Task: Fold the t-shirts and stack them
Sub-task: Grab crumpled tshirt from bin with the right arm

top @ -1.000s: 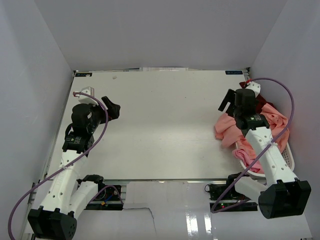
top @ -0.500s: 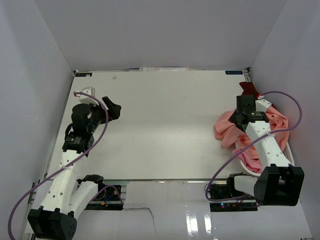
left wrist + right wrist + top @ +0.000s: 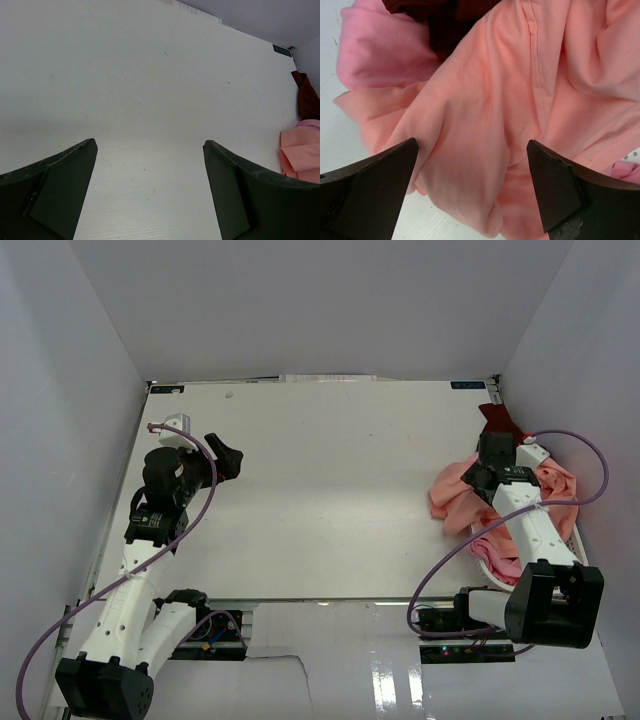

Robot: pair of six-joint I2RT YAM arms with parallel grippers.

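A heap of t-shirts lies at the table's right edge, spilling from a white basket (image 3: pixel 578 552). A salmon-pink shirt (image 3: pixel 447 495) hangs out onto the table; it fills the right wrist view (image 3: pixel 485 125). A lighter pink shirt (image 3: pixel 375 50) and a dark maroon shirt (image 3: pixel 494 420) lie with it; the maroon one also shows in the right wrist view (image 3: pixel 445 20). My right gripper (image 3: pixel 478 476) is open, just above the salmon shirt, its jaws straddling a fold (image 3: pixel 470 165). My left gripper (image 3: pixel 226 457) is open and empty over bare table at the left.
White walls enclose the table on the left, back and right. The white table (image 3: pixel 330 490) stretches between the arms. Cables loop off both arms. The maroon (image 3: pixel 306 95) and salmon (image 3: pixel 300 157) shirts show at the right edge of the left wrist view.
My right gripper has swung from the table side of the heap back and down over the salmon shirt. The left arm has not moved.
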